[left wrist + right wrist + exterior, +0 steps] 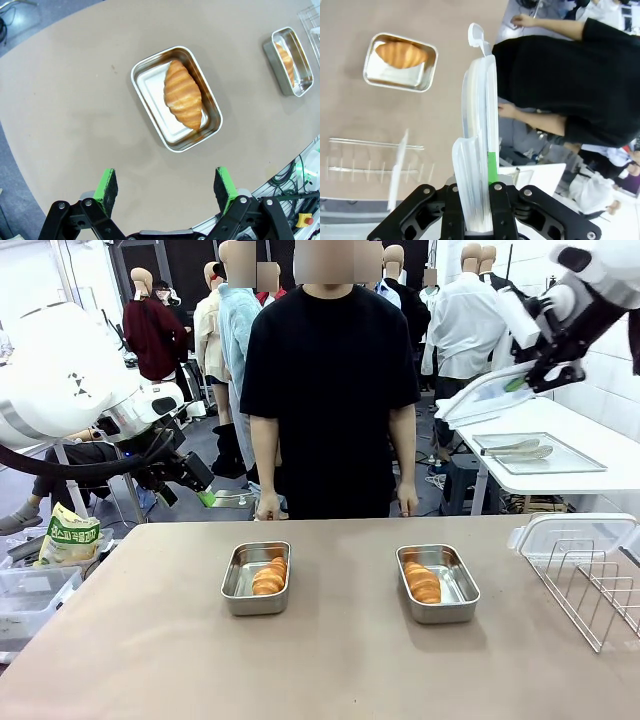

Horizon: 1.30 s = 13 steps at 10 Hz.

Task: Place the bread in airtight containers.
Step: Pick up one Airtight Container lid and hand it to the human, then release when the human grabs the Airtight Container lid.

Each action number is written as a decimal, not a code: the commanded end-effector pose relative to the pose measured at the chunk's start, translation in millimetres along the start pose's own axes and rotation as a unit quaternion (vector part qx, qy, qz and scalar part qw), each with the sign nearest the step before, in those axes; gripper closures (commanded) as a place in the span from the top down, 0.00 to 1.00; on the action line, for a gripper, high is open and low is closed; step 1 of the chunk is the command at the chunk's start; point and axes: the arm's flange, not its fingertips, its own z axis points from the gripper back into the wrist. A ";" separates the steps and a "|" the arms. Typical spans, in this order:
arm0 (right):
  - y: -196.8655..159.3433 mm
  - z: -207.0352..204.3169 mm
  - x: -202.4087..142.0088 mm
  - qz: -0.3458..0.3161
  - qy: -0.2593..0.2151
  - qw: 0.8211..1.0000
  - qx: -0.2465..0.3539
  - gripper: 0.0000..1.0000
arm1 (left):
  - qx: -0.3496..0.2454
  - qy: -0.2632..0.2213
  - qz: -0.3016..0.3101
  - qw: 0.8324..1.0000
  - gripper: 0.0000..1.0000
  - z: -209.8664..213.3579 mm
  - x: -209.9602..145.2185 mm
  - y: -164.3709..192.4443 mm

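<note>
1. The right pincer [477,172] is pressed together on one edge of a clear, white-rimmed lid [480,107], held high and edge-on. Its target, the right pan [395,77] with the right croissant [401,54] inside, lies well ahead of the fingertips on the worktop [330,670]. With a grip on one rim only, the lid could swing or slip out on the way down.
2. The pinched plastic looks layered, and I cannot tell whether it is one lid or two. A second lid could fall free or jam the seal.
3. The wire rack [375,160] sits nearer this pincer than the pan does. A steep descent could clip the lid against it.
4. If the croissant's ridged back stands above the rim, the lid may rest on the bread, crush the crust and fail to close.
5. The left pincer [165,182] is spread wide and holds nothing. The left pan [147,97] and the left croissant [183,95] lie just ahead of its fingertips, with no lid on yet. If a finger catches the rim, the shiny pan would probably skate across the worktop.
6. The person's hand [267,508] rests at the worktop's far edge, beyond both pans. If it reaches in while the lid comes down, the two could collide.
</note>
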 end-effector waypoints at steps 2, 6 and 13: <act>-38.6 -40.1 -6.5 0.014 -0.039 0.999 0.018 0.00 | 0.000 -0.002 0.001 1.000 1.00 1.1 0.9 0.5; -34.5 -57.7 1.4 0.011 -0.027 0.999 0.030 0.00 | 0.000 -0.002 0.001 1.000 1.00 1.1 0.9 0.5; -34.5 -57.7 1.4 0.011 -0.027 0.999 0.030 0.00 | 0.000 -0.002 0.001 1.000 1.00 1.1 0.9 0.5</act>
